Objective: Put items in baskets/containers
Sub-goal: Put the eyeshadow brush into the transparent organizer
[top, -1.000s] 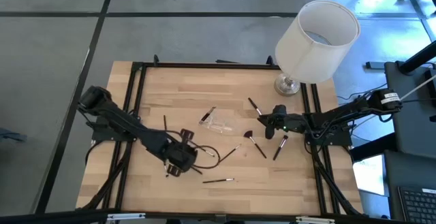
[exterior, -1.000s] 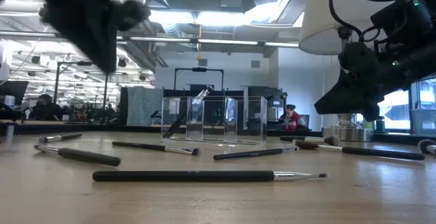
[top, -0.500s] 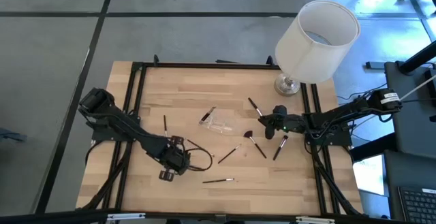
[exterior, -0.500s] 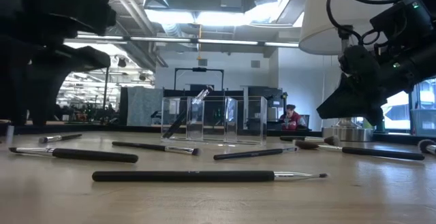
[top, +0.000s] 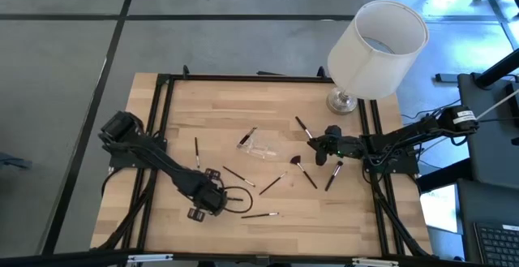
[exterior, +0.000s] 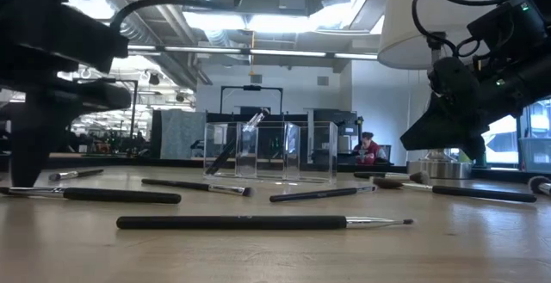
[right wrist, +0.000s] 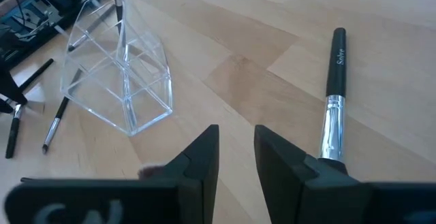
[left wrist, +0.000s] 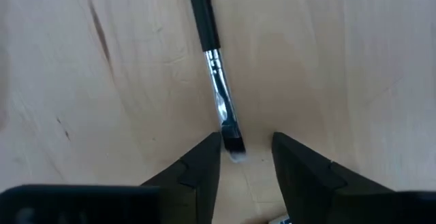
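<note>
Several thin dark makeup brushes lie scattered flat on the wooden table (top: 268,234). Near its middle stands the clear tray (top: 261,147), with one brush (top: 247,136) leaning in it. My left gripper (top: 198,210) is down at the table near the front left and open. Its fingers stand on either side of the bristle tip of a black-handled brush (left wrist: 203,20), which also shows in the low view (exterior: 103,195). My right gripper (top: 312,145) hovers right of the tray, open by a narrow gap with nothing in it (right wrist: 236,132). My left gripper points down with its fingers open about the brush's bristle tip (left wrist: 233,142). One finger (left wrist: 204,159) stands close against the tip, and I cannot tell whether it touches. The brush lies flat on the table, its handle running away from the fingers.
A big white lamp (top: 377,48) stands at the back right corner. A black cable loop (top: 235,195) lies beside my left gripper. A fan-headed brush (top: 304,170) and two more brushes (top: 332,175) (top: 302,126) lie around my right gripper. A long brush (exterior: 258,223) lies nearest the front edge.
My left gripper has come down toward the table's near left and opened around the tip of the black-handled brush. The brush lies flat on the table.
</note>
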